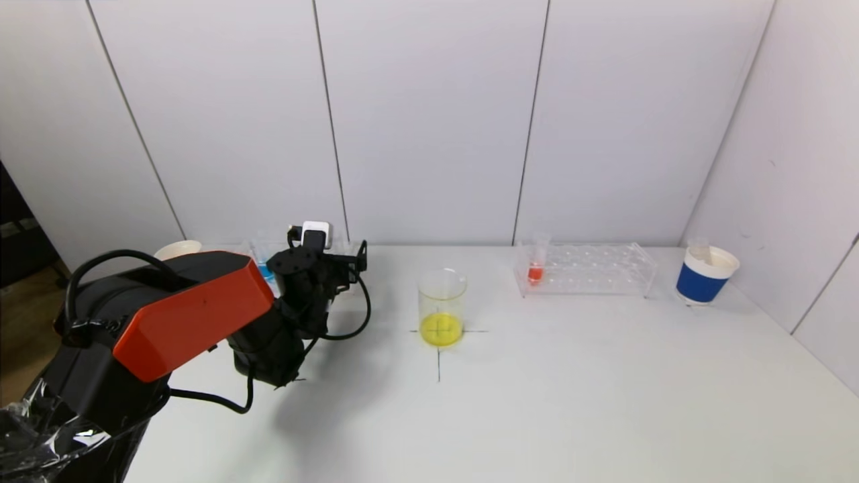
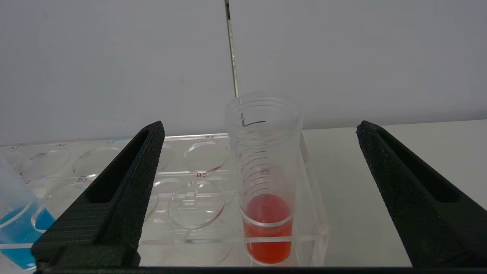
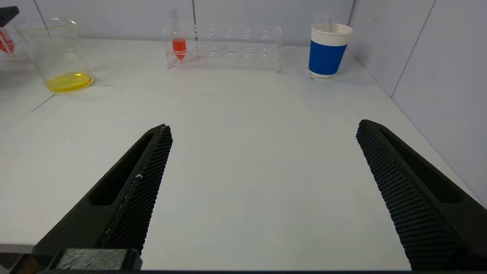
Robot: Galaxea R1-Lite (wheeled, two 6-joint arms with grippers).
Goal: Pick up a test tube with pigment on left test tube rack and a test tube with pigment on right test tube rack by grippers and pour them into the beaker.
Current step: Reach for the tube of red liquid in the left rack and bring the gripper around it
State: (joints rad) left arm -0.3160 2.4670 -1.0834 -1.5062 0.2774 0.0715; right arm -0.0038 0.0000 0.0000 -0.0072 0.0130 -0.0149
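Jaws of left gripper (image 2: 258, 198) spread around red tube (image 2: 266, 182), untouched.

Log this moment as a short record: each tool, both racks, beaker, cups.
left tool: open, at the left rack, fingers either side of the red tube, not touching it
red tube: upright in the left rack, red liquid at its bottom
blue tube: same rack, only partly in view
right tool: open, empty, above bare table
right rack: one tube of red liquid at its left end
beaker: upright between the racks, yellow liquid inside
blue cup: right of the right rack
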